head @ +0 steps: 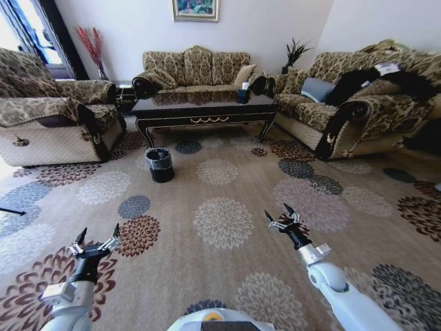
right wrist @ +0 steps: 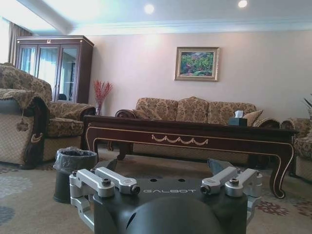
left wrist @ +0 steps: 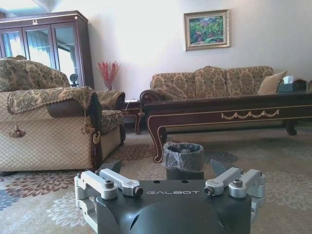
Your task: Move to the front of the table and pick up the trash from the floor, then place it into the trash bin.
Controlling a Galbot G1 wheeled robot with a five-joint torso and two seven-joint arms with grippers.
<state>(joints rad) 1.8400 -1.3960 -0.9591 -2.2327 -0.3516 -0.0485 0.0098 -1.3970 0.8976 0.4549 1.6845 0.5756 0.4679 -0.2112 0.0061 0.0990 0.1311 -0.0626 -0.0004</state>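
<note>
Both grippers, left gripper (head: 97, 238) and right gripper (head: 278, 216), hover low over the flowery carpet (head: 220, 221) with fingers spread apart. Farther off, the black trash bin (head: 160, 165) stands beside the dark coffee table (head: 203, 109).

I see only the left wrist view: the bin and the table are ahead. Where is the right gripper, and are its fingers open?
Observer: In the head view the right gripper hovers over the carpet, ahead on the robot's right, with its fingers open.
Operator: What stands to the right of the table?
Observer: A patterned sofa, with a black garment draped over its back.
Operator: What lies between the robot and the bin?
Observer: A wide stretch of flowered carpet. The trash bin stands apart from the table, in front of its left front leg.
</note>
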